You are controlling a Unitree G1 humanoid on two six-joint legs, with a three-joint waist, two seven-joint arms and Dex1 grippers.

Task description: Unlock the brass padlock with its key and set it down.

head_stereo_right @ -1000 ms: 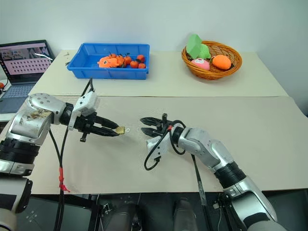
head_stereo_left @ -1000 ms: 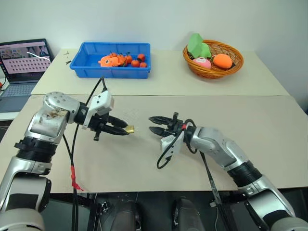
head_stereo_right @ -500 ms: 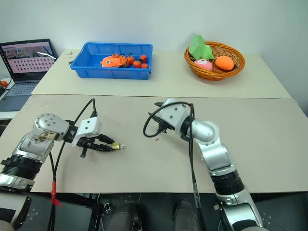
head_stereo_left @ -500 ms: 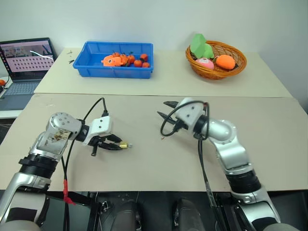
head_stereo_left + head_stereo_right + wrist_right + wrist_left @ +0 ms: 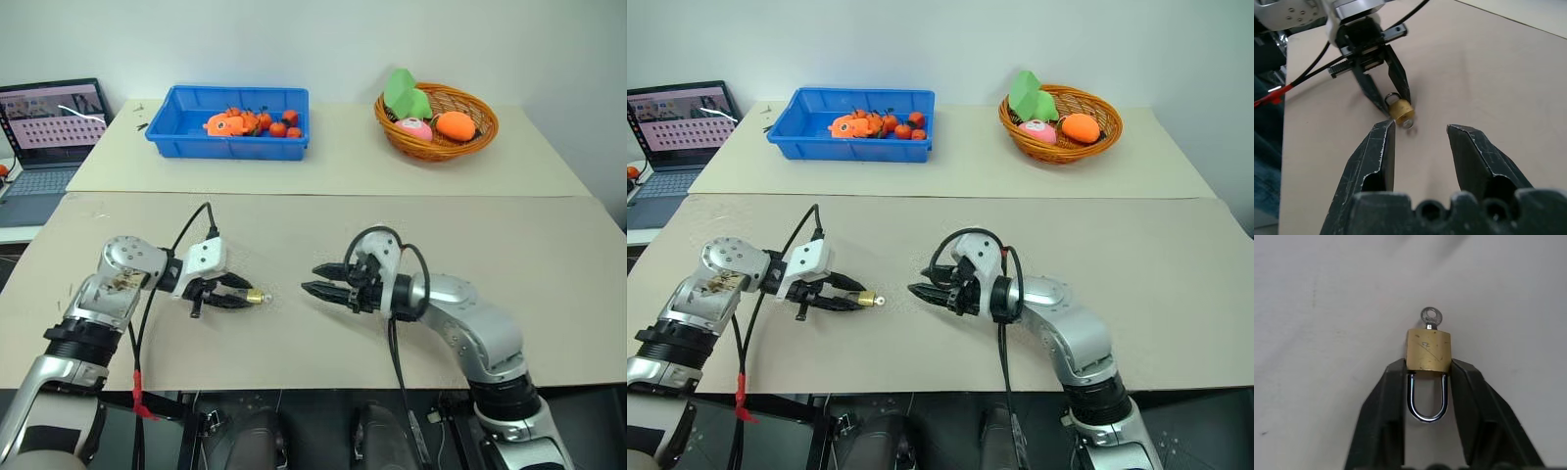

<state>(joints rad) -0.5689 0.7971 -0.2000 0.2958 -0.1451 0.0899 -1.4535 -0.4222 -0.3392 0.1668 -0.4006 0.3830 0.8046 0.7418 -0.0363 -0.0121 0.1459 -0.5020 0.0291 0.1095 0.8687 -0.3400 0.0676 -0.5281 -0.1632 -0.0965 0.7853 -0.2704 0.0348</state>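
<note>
Brass padlock [image 5: 1428, 350], a small golden block with scuffed face, sits on the beige tabletop [image 5: 549, 284] between the left gripper's [image 5: 242, 292] black fingers [image 5: 1388, 396], which flank its sides; firm grip or mere contact cannot be told. Its curved silvery shackle [image 5: 1427, 401] points back toward the wrist, and a round-headed key [image 5: 1430, 317] protrudes from the far end. Right gripper [image 5: 312, 279] hovers nearby, fingers [image 5: 1378, 147] parted and empty, aimed at the padlock.
</note>
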